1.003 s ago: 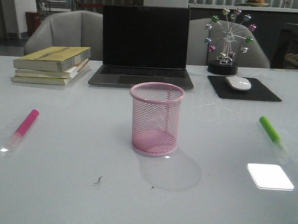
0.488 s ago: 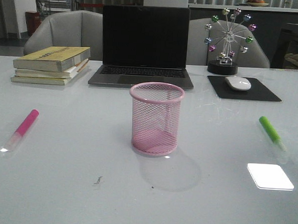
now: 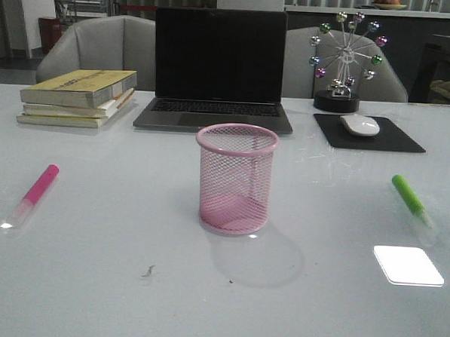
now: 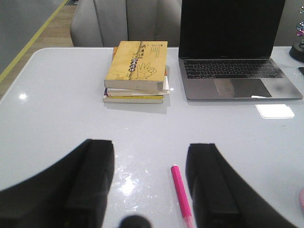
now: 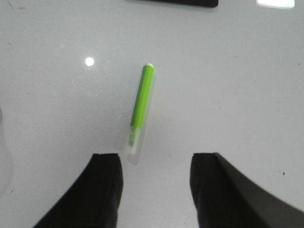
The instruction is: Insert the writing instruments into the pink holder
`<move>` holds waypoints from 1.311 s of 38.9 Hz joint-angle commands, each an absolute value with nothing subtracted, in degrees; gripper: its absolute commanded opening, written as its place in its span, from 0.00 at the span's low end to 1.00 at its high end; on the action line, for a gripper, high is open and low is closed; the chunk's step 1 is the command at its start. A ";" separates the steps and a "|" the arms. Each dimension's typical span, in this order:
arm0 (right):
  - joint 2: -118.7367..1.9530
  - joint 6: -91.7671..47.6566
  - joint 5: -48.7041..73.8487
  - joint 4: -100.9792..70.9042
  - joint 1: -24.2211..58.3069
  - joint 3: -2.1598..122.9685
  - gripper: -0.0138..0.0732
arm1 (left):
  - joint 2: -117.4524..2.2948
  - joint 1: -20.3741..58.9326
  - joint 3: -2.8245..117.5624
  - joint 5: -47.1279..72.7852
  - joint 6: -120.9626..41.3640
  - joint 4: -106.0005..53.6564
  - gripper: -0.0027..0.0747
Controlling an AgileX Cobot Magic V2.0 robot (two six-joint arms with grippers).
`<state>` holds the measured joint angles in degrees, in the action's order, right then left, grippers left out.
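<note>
Markers, pink and green, lie on glossy white table; both hands apparently spread.

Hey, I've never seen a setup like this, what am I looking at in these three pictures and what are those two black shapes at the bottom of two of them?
This is a two-armed table robot. One picture looks forward over the white table. The other two come from cameras on each wrist, and the black shapes are fingers.

In the middle stands an empty pink holder. A pink marker lies toward the robot's left and a green marker toward its right. Behind are a stack of books, a laptop, a mouse on a black pad, and a small Ferris wheel ornament.

The left end effector is open well above the table. The right end effector is open above the green marker. Nothing is held.
</note>
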<state>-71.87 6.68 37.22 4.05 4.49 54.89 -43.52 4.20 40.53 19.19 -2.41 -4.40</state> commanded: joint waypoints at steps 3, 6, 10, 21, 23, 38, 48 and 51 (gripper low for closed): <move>-81.96 6.56 43.68 3.46 4.17 67.09 0.68 | -43.33 4.13 42.45 15.74 -1.78 -4.92 0.54; -87.48 6.56 47.26 2.37 4.17 72.82 0.68 | -43.33 4.13 42.45 15.73 -1.78 -4.92 0.54; -94.50 6.56 51.72 1.90 4.17 79.20 0.68 | -43.33 4.13 42.45 15.73 -1.78 -4.92 0.54; -107.99 6.56 56.91 1.86 4.17 91.54 0.68 | -43.33 4.13 42.45 15.73 -1.78 -4.92 0.54; -109.63 6.56 56.83 1.86 4.17 92.37 0.68 | -43.33 4.13 42.45 15.73 -1.78 -4.92 0.54; -117.72 6.56 55.67 0.63 4.17 92.69 0.68 | -43.33 4.13 42.45 15.73 -1.78 -4.92 0.54; -120.58 6.56 55.23 0.63 4.17 92.69 0.67 | -43.33 4.13 42.45 15.73 -1.78 -4.92 0.54; -121.06 6.56 54.83 0.63 4.17 92.69 0.61 | -43.33 4.13 42.45 15.73 -1.78 -4.92 0.54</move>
